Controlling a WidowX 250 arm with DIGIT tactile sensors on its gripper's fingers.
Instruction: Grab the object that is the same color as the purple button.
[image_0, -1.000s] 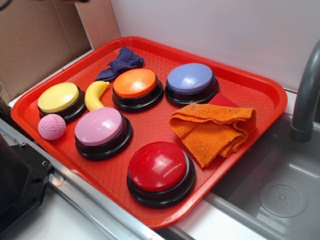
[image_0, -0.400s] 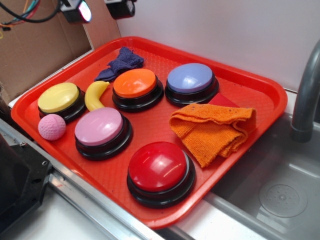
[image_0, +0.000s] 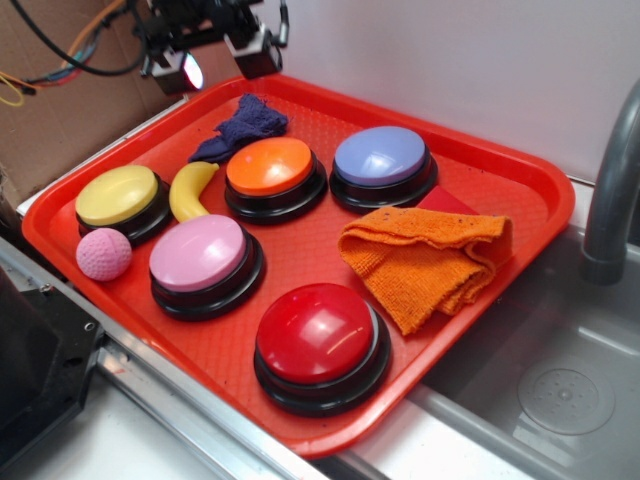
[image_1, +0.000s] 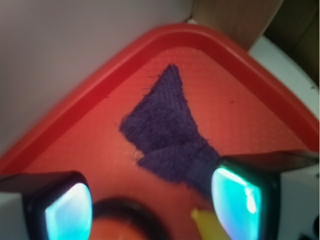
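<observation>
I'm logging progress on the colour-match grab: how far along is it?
Done: the gripper hangs above the tray's back corner, over the purple cloth that matches the purple button. In hand: nothing; the jaws are open. Left: descend, close on the cloth, lift.

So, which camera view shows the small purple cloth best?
The wrist view: the purple cloth fills the middle of the picture, its knitted texture and folds plain, lying on the red tray between the open gripper fingers. The exterior view shows the cloth whole but small, at the tray's far corner behind the orange button.
</observation>
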